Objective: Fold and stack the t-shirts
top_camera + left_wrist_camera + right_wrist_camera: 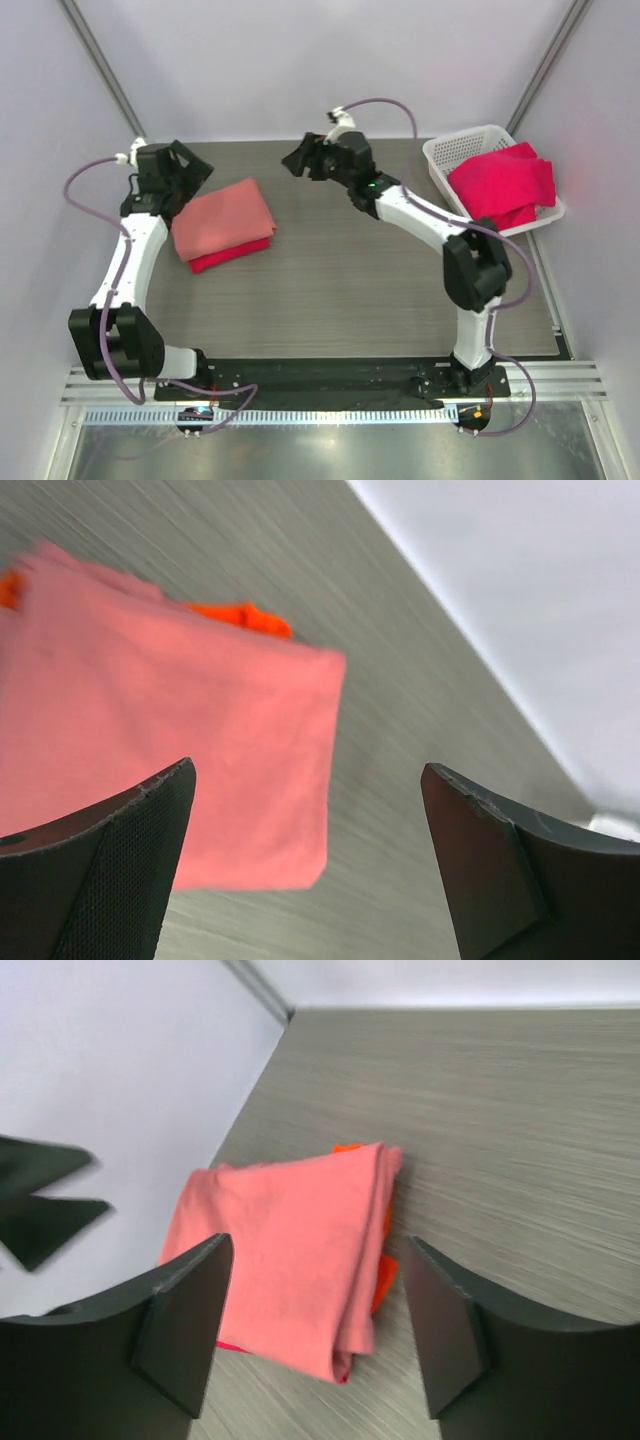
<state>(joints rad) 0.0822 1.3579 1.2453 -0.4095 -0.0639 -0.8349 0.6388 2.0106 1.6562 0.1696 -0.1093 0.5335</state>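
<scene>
T-shirts first: the salmon-pink t-shirt (222,219) lies folded on the left side of the worktop (360,290). It sits squarely on top of a folded red t-shirt (232,254), whose edge peeks out along the near side of the stack. Over at the far right, a crimson t-shirt (503,185) is heaped unfolded in the white mesh basket (447,152), with cloth draped over the rim. The left jaws are spread wide and carry nothing. They hang just beside the far-left end of the stack, and the left wrist view looks down between them at a pink corner and bare worktop. The right jaws are spread too, and empty. They're up at the far middle of the worktop, well apart from the stack and pointing towards it. In the right wrist view the pink fold is framed between the two fingers (180,1330), with a sliver of red showing at its edge. Neither pair of jaws touches cloth.
</scene>
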